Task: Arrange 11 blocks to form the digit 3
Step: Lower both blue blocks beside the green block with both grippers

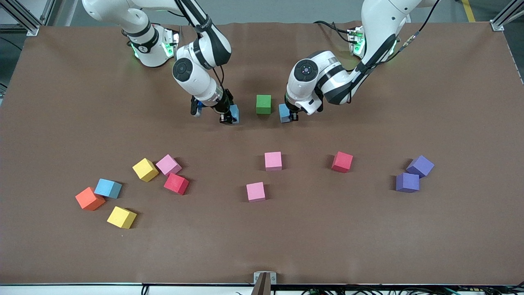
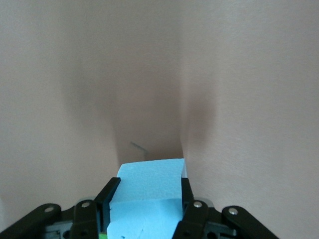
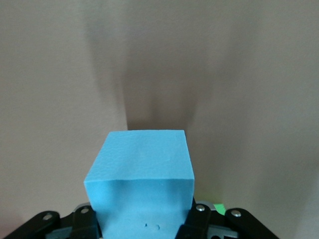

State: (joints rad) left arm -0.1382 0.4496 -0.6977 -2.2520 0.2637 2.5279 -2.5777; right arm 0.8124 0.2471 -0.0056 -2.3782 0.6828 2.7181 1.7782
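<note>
A light blue block (image 1: 283, 113) is clamped in the left claw (image 1: 291, 118) and another light blue cube (image 1: 234, 113) is pinched in the right claw (image 1: 227, 119), both low at the table (image 1: 61, 123), with the green block (image 1: 263, 104) sat on the table between them. Pretty much everything else is scattered nearer the front camera: three pink blocks (image 1: 273, 160), two red ones (image 1: 342, 162), two purple ones (image 1: 413, 174), two yellow cubes (image 1: 145, 169), a third blue cube (image 1: 108, 188) and the orange cube (image 1: 89, 198). No digit 3 can be made out so far.

blocks (image 1: 263, 104): matte foam, faintly pitted
table cover (image 1: 368, 229): brown matte cloth, creased
arm shells (image 1: 192, 73): glossy white plastic
</note>
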